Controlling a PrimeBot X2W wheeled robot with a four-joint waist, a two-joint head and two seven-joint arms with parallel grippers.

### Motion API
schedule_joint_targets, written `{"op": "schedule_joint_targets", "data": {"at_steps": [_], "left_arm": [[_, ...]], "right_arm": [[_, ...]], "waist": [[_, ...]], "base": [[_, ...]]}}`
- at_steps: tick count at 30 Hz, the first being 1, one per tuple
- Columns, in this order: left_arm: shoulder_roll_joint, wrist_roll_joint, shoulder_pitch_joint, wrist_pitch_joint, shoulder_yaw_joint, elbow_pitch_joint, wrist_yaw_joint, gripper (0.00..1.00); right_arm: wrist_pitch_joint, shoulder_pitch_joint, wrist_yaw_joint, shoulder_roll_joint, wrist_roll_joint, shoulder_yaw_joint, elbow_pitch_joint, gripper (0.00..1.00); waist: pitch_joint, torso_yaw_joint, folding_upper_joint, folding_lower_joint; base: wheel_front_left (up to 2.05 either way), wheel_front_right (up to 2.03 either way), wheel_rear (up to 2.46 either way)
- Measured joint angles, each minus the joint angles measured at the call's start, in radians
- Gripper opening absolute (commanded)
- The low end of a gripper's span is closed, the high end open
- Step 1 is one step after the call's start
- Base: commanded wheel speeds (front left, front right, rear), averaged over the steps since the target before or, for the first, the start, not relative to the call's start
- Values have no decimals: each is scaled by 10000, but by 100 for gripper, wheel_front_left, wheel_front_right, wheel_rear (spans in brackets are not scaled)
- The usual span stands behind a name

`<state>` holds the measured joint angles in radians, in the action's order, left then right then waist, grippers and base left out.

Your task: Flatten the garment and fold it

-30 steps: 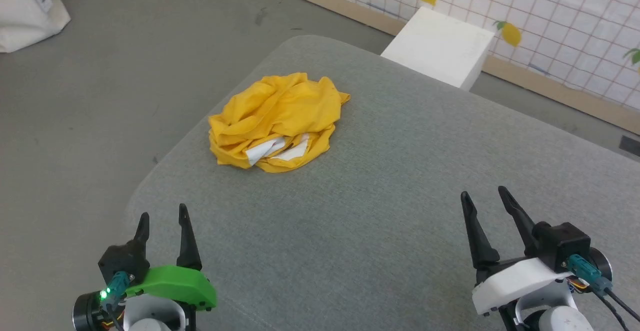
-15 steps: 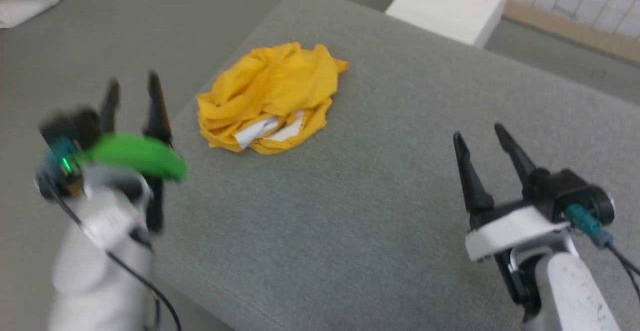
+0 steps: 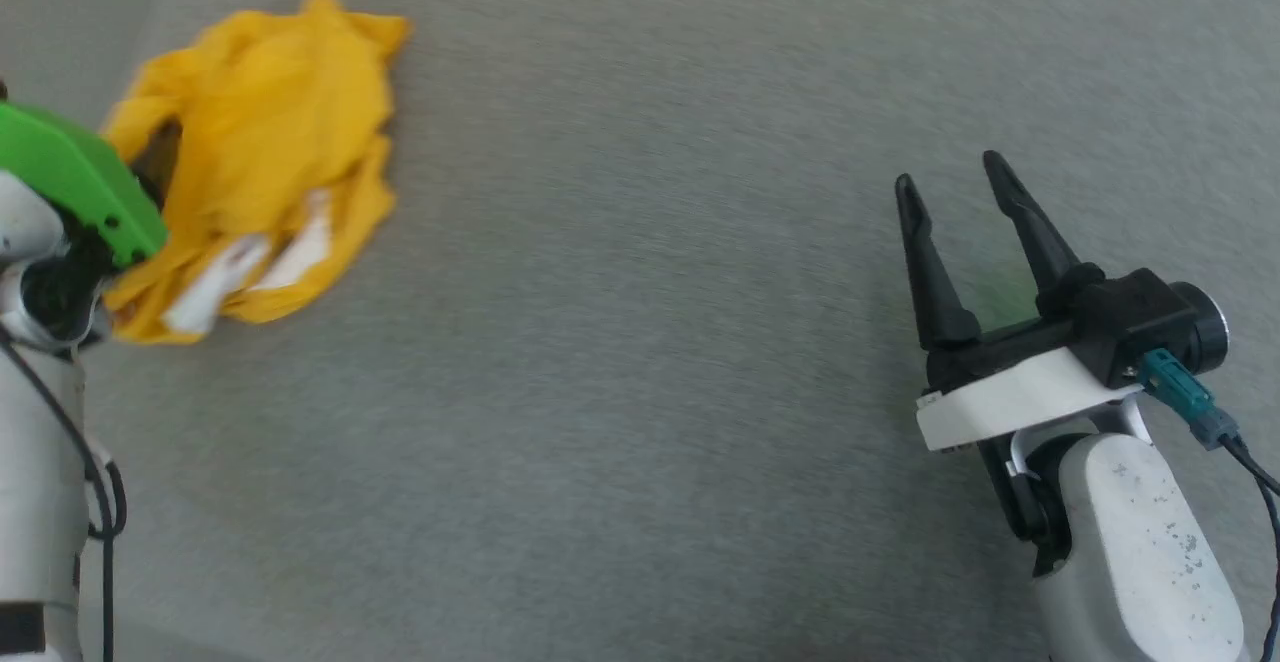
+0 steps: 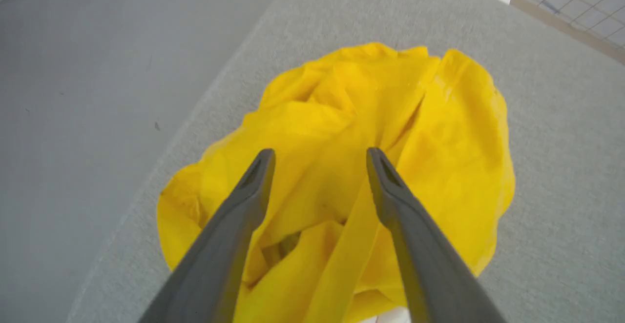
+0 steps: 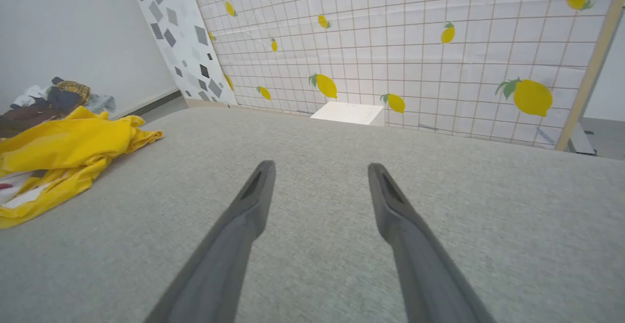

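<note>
The garment (image 3: 270,142) is a crumpled bright yellow heap with white patches along its near edge, lying on the grey padded surface (image 3: 650,342) at the upper left of the head view. The green wrist cover of my left arm (image 3: 70,182) stands right against the heap's left side. In the left wrist view, my left gripper (image 4: 320,154) is open just above the garment (image 4: 429,118), fingers spread over its folds with nothing held. Far to the right my right gripper (image 3: 948,170) is open and empty over bare surface. In the right wrist view, the right gripper (image 5: 321,165) has the garment (image 5: 63,142) at its left.
The surface's left edge (image 4: 205,113) runs close beside the heap, with grey floor (image 4: 73,93) beyond it. A white box (image 5: 347,113) stands past the far edge against a lemon-printed tiled wall. A pile of other clothes (image 5: 49,98) lies on the floor behind the garment.
The head camera has tilted down and turned, shifting the whole picture. My left arm has reached forward from the near edge to the garment. The right gripper stays open.
</note>
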<state>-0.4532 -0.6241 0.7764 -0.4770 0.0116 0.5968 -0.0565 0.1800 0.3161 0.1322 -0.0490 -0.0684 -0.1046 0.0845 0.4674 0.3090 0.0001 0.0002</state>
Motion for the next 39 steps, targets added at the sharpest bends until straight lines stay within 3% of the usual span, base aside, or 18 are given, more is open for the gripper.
{"op": "schedule_joint_targets", "data": {"at_steps": [5, 8, 9, 10, 11, 14, 20, 25, 28, 31, 39], "left_arm": [[35, -625, -773, -1361, -280, 280, 650, 100], [-265, -892, -904, -2111, -458, 171, 984, 100], [-353, -928, -956, -2303, -485, 98, 1034, 75], [-447, -957, -1030, -2454, -510, -4, 1097, 30], [-483, -955, -1161, -2477, -508, -136, 1110, 0], [-604, -629, -1702, -1942, -341, -573, 1087, 0], [-941, 932, -2250, 1453, 59, -874, 656, 0], [-1302, 2096, -1632, 4272, 295, -1250, 662, 0], [-1283, 2474, -1050, 5260, 531, -1701, 667, 0], [-1093, 2790, -545, 5864, 805, -2196, 677, 0], [454, 2922, 223, 5981, 2040, -3653, 708, 0]], "right_arm": [[203, 3, 0, -8, -38, 58, 330, 100], [318, -2, 2, 0, -144, 71, 485, 100], [336, -3, 2, 2, -186, 77, 529, 100], [391, -8, 2, 2, -230, 86, 587, 100], [408, -49, 2, 4, -261, 105, 679, 100], [464, -294, 0, 0, -337, 188, 915, 100], [570, -973, 0, -8, -665, 370, 1294, 100], [596, -1542, 0, -6, -811, 539, 1363, 100], [596, -1797, 0, -6, -828, 616, 1361, 100], [581, -1987, 0, -2, -861, 700, 1285, 100], [393, -2226, 0, -4, -970, 640, 1012, 100]], "waist": [[553, -875, 0, 0], [690, -1270, 1, -1], [688, -1356, 0, -1], [641, -1430, 0, -1], [562, -1489, 0, 0], [264, -1628, 0, -1], [-671, -1779, 0, 0], [-1793, -1736, -1, -2], [-2492, -1670, -1, -2], [-3113, -1661, -1, -2], [-4087, -2192, 0, -3]], "base": [[0, 0, 0], [0, 0, 0], [0, 0, 0], [0, 0, 0], [0, 0, 0], [0, 0, 0], [0, 0, 0], [0, 0, 0], [0, 0, 0], [0, 0, 0], [0, 0, 0]]}}
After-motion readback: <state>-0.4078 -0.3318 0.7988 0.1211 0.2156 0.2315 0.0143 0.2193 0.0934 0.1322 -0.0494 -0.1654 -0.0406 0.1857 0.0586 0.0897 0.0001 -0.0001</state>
